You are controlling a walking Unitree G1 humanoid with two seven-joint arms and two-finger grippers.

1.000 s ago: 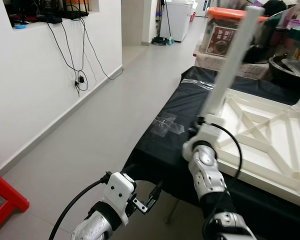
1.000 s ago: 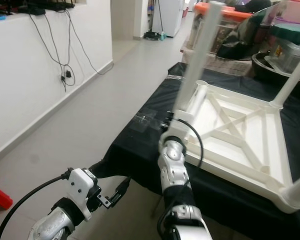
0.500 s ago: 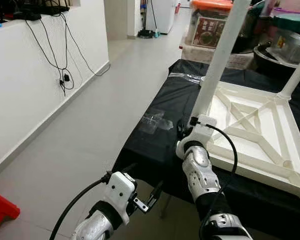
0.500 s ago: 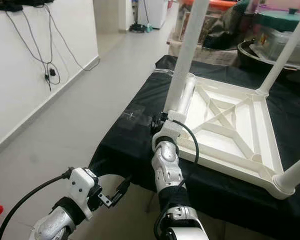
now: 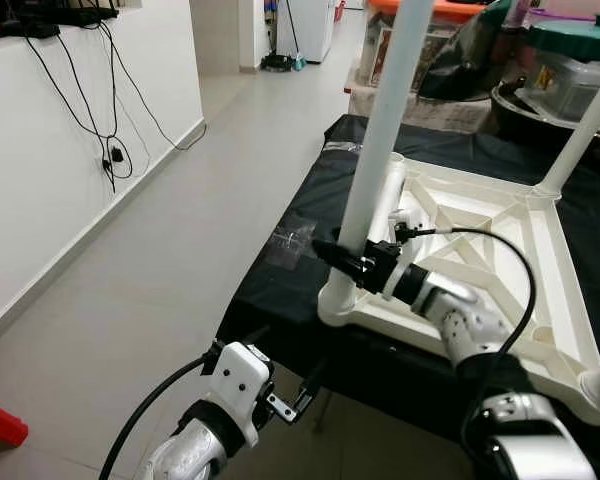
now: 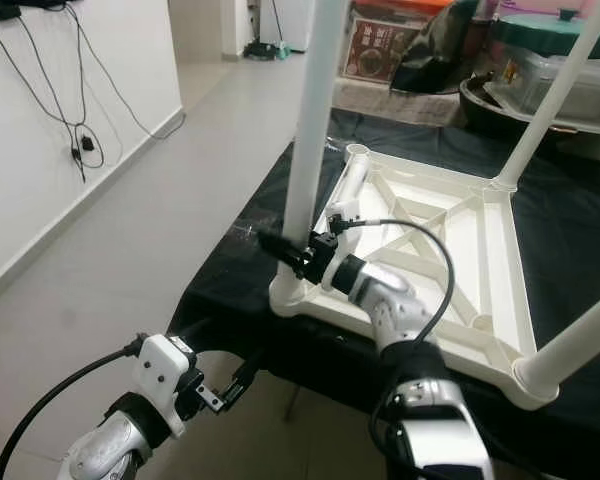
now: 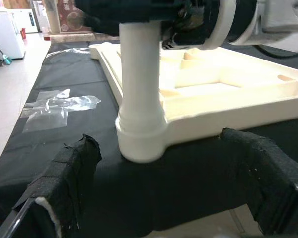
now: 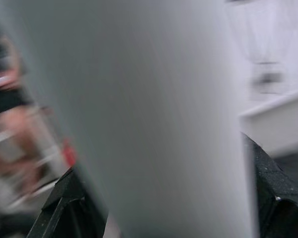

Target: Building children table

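Lying upside down on the black-covered desk, the white children's table has its near-left corner at the desk's front-left edge, where the right gripper is clenched around the upright white leg just above its socket. The left wrist view shows that socket resting on the cloth beside clear plastic wrap; the left gripper is open at the desk's front edge, above the table top's height.

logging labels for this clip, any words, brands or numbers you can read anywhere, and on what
None can be read.
Dark red label on the orange-lidded container: has print, too small and blurred to read.
White table and its near leg: no markings visible.
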